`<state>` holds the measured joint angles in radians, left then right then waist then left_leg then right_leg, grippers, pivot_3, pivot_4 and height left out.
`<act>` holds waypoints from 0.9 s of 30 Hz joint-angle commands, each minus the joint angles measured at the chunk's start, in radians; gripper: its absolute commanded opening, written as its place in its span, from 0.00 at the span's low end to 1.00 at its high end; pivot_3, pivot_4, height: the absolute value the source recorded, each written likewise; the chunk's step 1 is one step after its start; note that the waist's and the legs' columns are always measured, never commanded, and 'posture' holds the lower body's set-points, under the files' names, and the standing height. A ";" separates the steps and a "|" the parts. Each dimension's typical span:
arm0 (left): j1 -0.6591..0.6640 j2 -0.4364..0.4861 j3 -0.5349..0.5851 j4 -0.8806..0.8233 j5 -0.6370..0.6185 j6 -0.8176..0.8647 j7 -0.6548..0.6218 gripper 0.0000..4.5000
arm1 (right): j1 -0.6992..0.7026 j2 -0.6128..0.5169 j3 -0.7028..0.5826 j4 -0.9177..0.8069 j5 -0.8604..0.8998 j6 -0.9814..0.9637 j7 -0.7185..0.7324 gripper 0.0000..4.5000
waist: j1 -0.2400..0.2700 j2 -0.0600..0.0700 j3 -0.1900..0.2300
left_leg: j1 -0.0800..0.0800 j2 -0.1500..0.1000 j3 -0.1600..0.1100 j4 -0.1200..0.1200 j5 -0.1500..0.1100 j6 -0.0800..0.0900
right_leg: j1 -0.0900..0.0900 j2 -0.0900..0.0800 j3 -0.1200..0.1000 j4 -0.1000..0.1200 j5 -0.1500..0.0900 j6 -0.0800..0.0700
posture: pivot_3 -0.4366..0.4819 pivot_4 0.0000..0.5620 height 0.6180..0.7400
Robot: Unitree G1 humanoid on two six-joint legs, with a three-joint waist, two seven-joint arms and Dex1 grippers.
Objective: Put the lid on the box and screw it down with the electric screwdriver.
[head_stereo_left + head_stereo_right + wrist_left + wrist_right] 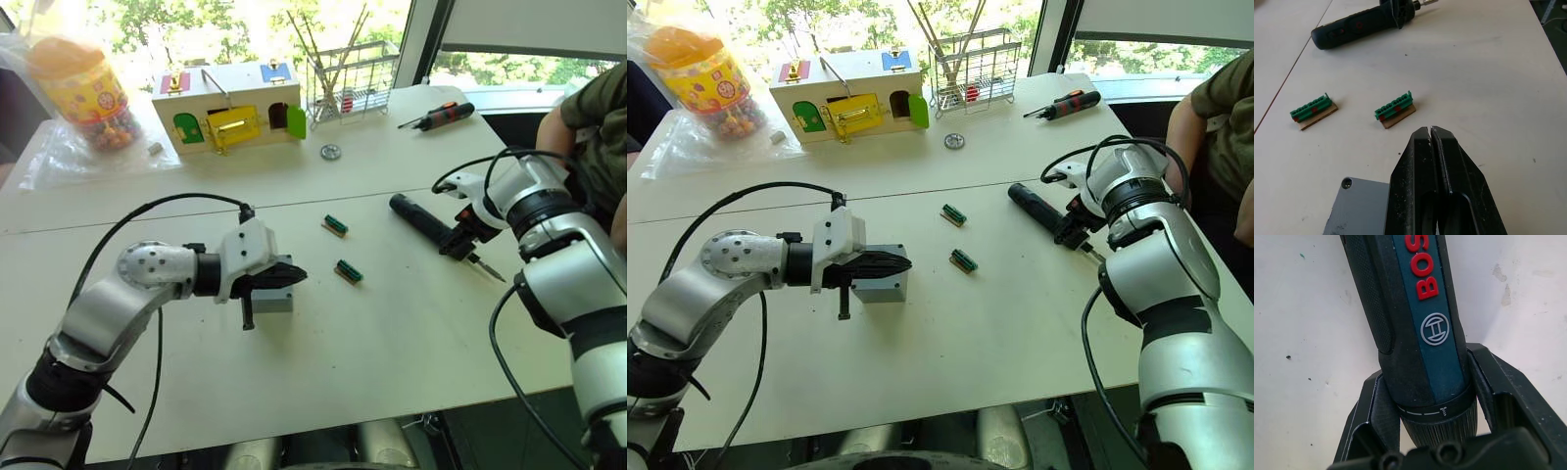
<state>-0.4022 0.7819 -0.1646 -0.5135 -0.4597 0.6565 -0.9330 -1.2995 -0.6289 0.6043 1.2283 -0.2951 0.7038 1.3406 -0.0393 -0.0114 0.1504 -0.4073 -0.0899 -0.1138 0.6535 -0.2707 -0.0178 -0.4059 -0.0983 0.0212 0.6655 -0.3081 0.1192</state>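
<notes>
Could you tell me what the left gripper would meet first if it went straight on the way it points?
Probably the nearer green connector: the left gripper, fingers shut above the lid, points toward it, though it may pass above; depth is unclear.

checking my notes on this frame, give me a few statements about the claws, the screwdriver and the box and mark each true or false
1. The right claw grips the electric screwdriver near its bit end. True.
2. The left claw has its fingers spread wide open. False: the two fingers are pressed together, over the box.
3. The electric screwdriver stands upright on the box. False: it lies on the table, well apart from the box.
4. The lid sits on the box, with a screw head showing at one corner. True.
5. Two small green connector blocks lie between the box and the electric screwdriver. True.
</notes>
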 commanded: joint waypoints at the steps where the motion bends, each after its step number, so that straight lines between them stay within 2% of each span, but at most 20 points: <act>1: -0.007 0.006 0.019 0.023 0.015 -0.028 -0.009 0.00 | 0.025 -0.002 -0.059 0.035 0.005 -0.017 -0.027 0.39 | 0.001 0.000 0.000 | 0.000 0.000 0.000 0.000 0.000 0.000 | 0.000 0.000 0.000 0.000 0.000 0.000 | 0.48 0.27 1.00; 5: 0.009 0.036 0.087 0.077 -0.010 -0.020 -0.027 0.00 | -0.082 -0.022 -0.248 0.010 0.097 -0.047 -0.177 0.39 | -0.006 0.002 0.001 | 0.000 0.000 0.001 0.000 0.000 0.000 | 0.000 0.000 0.000 0.000 0.000 0.000 | 0.48 0.27 1.00; 8: 0.034 0.050 0.139 0.095 -0.048 -0.004 -0.045 0.00 | -0.133 -0.029 -0.344 -0.029 0.147 -0.038 -0.212 0.39 | -0.010 0.010 0.006 | -0.001 0.000 0.005 -0.002 0.000 0.000 | -0.006 -0.001 0.003 0.001 0.000 0.000 | 0.48 0.27 1.00; 9: 0.048 0.059 0.155 0.104 -0.057 0.003 -0.052 0.00 | -0.146 -0.025 -0.421 -0.087 0.211 -0.019 -0.226 0.39 | -0.012 0.010 0.006 | -0.002 0.000 0.006 -0.004 0.000 -0.001 | -0.008 -0.001 0.004 0.001 0.000 0.000 | 0.48 0.27 1.00; 10: 0.063 0.063 0.173 0.111 -0.070 0.012 -0.055 0.00 | -0.148 -0.019 -0.501 -0.161 0.275 0.019 -0.247 0.39 | -0.016 0.010 0.006 | -0.002 0.001 0.006 -0.005 0.001 -0.001 | -0.009 -0.002 0.003 0.001 0.000 0.000 | 0.48 0.27 1.00; 12: 0.084 0.062 0.195 0.125 -0.087 0.031 -0.055 0.00 | -0.075 0.021 -0.698 -0.429 0.434 0.045 -0.320 0.39 | -0.023 0.011 0.006 | -0.003 0.002 0.006 -0.005 0.001 -0.002 | -0.013 -0.002 0.003 0.002 0.000 0.000 | 0.48 0.27 1.00; 13: 0.091 0.061 0.202 0.130 -0.091 0.033 -0.056 0.00 | -0.037 0.039 -0.750 -0.527 0.475 0.060 -0.350 0.39 | -0.026 0.011 0.006 | -0.005 0.002 0.006 -0.006 0.002 -0.003 | -0.015 -0.001 0.003 0.002 0.000 0.000 | 0.48 0.27 1.00; 16: 0.091 0.003 0.221 0.147 -0.079 0.019 0.023 0.00 | 0.151 0.252 -0.977 -0.991 0.666 0.123 -0.586 0.39 | -0.027 0.009 0.005 | -0.007 0.003 0.004 -0.004 0.002 -0.004 | -0.017 -0.001 0.001 0.005 0.000 0.000 | 0.48 0.27 1.00; 17: 0.094 -0.009 0.227 0.148 -0.070 0.012 0.043 0.00 | 0.209 0.321 -1.002 -1.109 0.687 0.096 -0.659 0.39 | -0.027 0.009 0.005 | -0.007 0.003 0.002 -0.004 0.002 -0.004 | -0.016 -0.001 0.001 0.006 0.000 0.000 | 0.48 0.27 1.00; 20: 0.116 -0.018 0.240 0.117 -0.087 0.034 0.063 0.00 | 0.313 0.465 -1.026 -1.304 0.767 0.119 -0.797 0.39 | -0.022 0.009 0.005 | -0.007 0.001 0.001 -0.004 0.002 -0.004 | -0.014 -0.002 0.000 0.010 0.000 0.000 | 0.48 0.27 1.00; 23: 0.133 -0.014 0.261 0.101 -0.130 0.068 0.066 0.00 | 0.393 0.525 -0.981 -1.424 0.849 0.119 -0.809 0.39 | -0.005 0.009 0.006 | -0.007 -0.003 0.001 0.001 0.003 -0.004 | -0.015 -0.004 0.001 0.016 0.000 0.000 | 0.48 0.27 1.00; 26: 0.157 0.000 0.291 0.071 -0.143 0.095 0.089 0.19 | 0.470 0.598 -0.932 -1.508 0.949 0.110 -0.804 0.39 | -0.005 0.010 0.006 | -0.007 -0.003 0.001 0.001 0.002 -0.003 | -0.016 -0.004 0.001 0.017 0.000 0.000 | 0.48 0.27 1.00; 27: 0.166 0.010 0.298 0.058 -0.133 0.095 0.097 0.29 | 0.489 0.612 -0.910 -1.521 0.953 0.094 -0.806 0.39 | -0.008 0.010 0.006 | -0.007 -0.003 0.001 0.000 0.002 -0.003 | -0.017 -0.004 0.001 0.017 0.000 0.000 | 0.48 0.27 1.00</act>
<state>-0.2392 0.7725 0.0955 -0.4077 -0.5815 0.7526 -0.8478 -0.7952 -0.0305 -0.3329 -0.2061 0.5986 0.8406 0.5270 -0.0469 -0.0019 0.1561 -0.4146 -0.0926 -0.1123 0.6523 -0.2683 -0.0212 -0.4231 -0.1026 0.0226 0.6825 -0.3081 0.1191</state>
